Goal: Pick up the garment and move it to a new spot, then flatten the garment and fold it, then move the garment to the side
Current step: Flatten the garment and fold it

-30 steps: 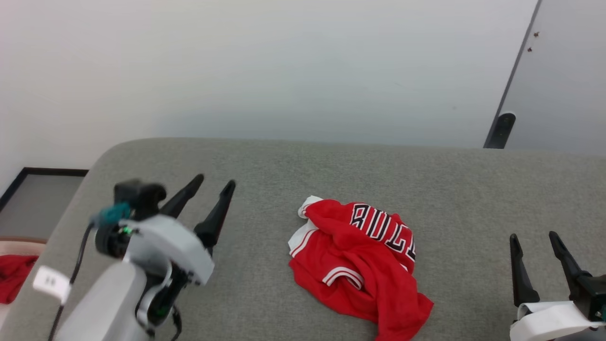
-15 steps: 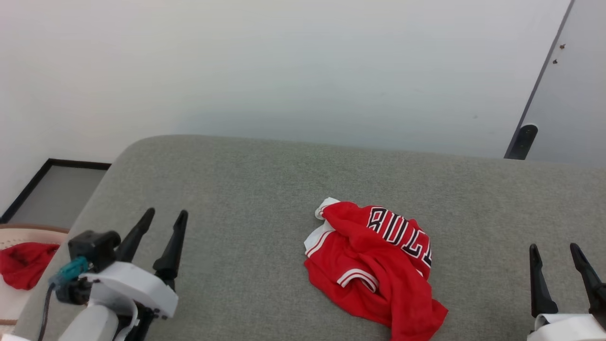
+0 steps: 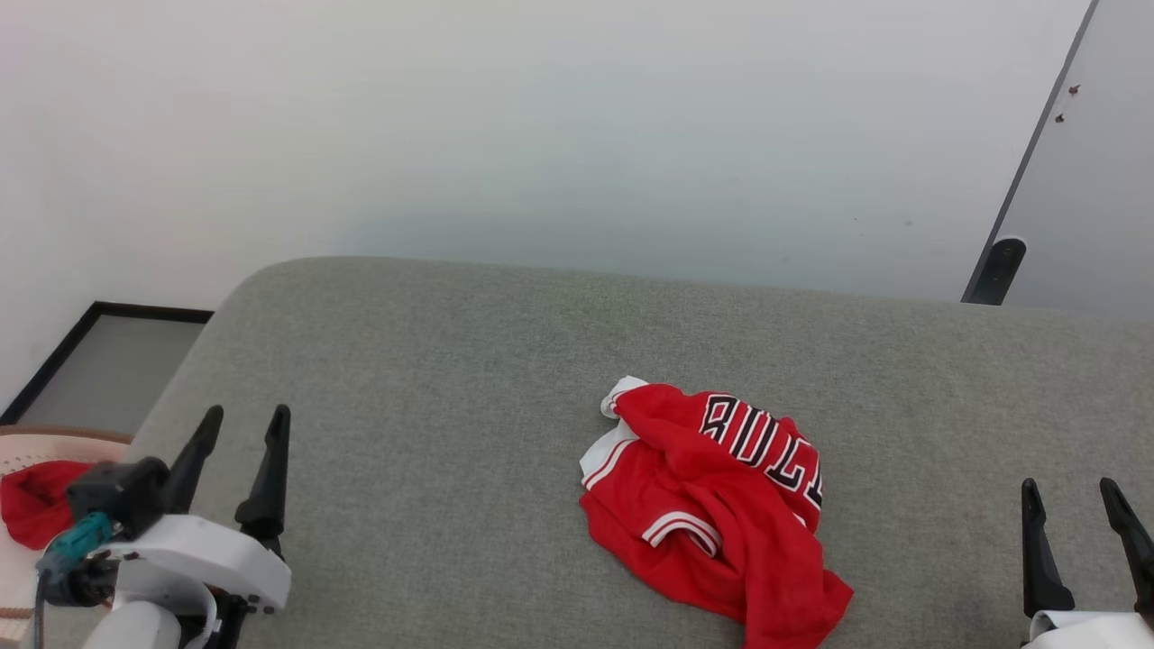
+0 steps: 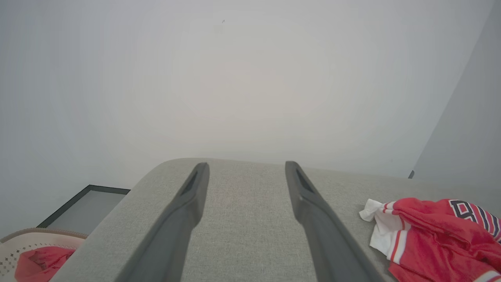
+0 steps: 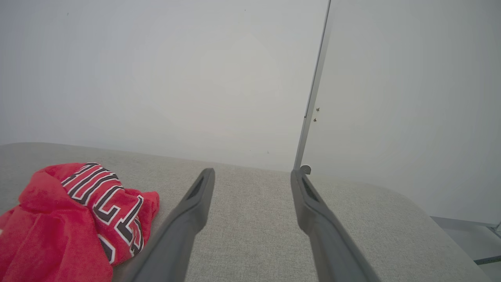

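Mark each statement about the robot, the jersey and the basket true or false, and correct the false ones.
1. The garment lies crumpled on the grey surface. True.
2. The left gripper is shut on the garment. False: it is open, well apart from it.
3. The right gripper is open and empty. True.
4. The basket holds a blue cloth. False: the cloth is red.

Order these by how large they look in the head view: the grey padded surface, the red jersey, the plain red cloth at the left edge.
1. grey padded surface, by far.
2. red jersey.
3. plain red cloth, smallest; partly cut off at the picture edge, so its full size is unsure.
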